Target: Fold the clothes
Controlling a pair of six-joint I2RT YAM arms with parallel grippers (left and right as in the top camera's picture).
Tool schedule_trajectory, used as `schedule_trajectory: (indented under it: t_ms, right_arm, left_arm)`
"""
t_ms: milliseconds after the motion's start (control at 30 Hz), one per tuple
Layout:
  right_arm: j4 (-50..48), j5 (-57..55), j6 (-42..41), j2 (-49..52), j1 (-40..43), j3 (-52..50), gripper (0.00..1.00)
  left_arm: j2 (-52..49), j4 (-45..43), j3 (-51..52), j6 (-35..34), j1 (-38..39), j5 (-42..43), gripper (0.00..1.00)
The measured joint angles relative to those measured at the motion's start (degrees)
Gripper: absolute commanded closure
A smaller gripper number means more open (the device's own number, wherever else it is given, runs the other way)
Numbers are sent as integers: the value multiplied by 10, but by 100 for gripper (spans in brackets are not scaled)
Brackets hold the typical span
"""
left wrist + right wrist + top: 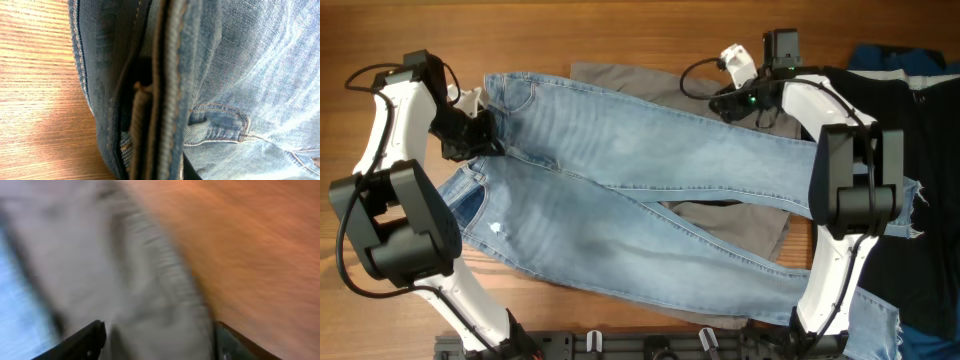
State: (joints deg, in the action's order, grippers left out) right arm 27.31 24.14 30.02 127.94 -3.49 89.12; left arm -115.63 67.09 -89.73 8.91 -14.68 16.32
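Observation:
The light blue jeans (650, 190) lie spread across the wooden table, waistband at the left and legs running to the right. My left gripper (478, 137) is shut on the waistband (175, 75), whose thick folded denim edge fills the left wrist view and hides the fingers. My right gripper (728, 100) hovers at the far edge of the upper leg. The right wrist view is blurred. In it the right gripper (157, 340) stands open with its dark fingers (85, 340) wide apart over grey cloth (150, 280), not over denim.
A grey garment (620, 75) lies under the jeans and shows above and between the legs. A black garment (920, 120) and a blue one (890, 55) are piled at the right. The jeans' lower leg ends at the front right. Bare wood (35, 100) shows at the left.

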Motion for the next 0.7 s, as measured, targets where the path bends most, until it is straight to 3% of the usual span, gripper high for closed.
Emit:
schedule_trajectory:
  t_ms: [33, 100, 167, 267, 367, 400, 467, 500, 567, 600, 700]
  right_arm:
    - [19, 25, 19, 0, 0, 1, 50]
    - [36, 50, 47, 0, 0, 1, 96]
    - [23, 57, 40, 0, 0, 0, 96]
    - [-11, 52, -101, 0, 6, 8, 96]
    - [56, 19, -257, -21, 51, 91, 96]
    - [76, -5, -273, -37, 68, 113, 96]
    - [125, -94, -299, -90, 128, 172, 96]
    - [136, -173, -311, -149, 206, 219, 96]
    - [130, -223, -329, -201, 316, 253, 95]
    - [129, -234, -335, -214, 364, 265, 73]
    - [130, -222, -352, -231, 509, 288, 49]
  left_arm:
    - [0, 0, 0, 0, 0, 0, 96]
    - [0, 0, 0, 0, 0, 0, 96]
    - [0, -1, 0, 0, 0, 0, 96]
    - [0, 2, 0, 0, 0, -2, 96]
    - [3, 43, -18, 0, -8, -20, 96]
    - [9, 43, -23, 0, -13, -27, 96]
    - [24, 45, -27, 0, -31, -37, 96]
    - [31, 47, -30, 3, -52, -45, 96]
    - [31, 47, -30, 4, -72, -56, 96]
    - [31, 47, -30, 4, -77, -60, 96]
    - [32, 42, -30, 5, -80, -67, 90]
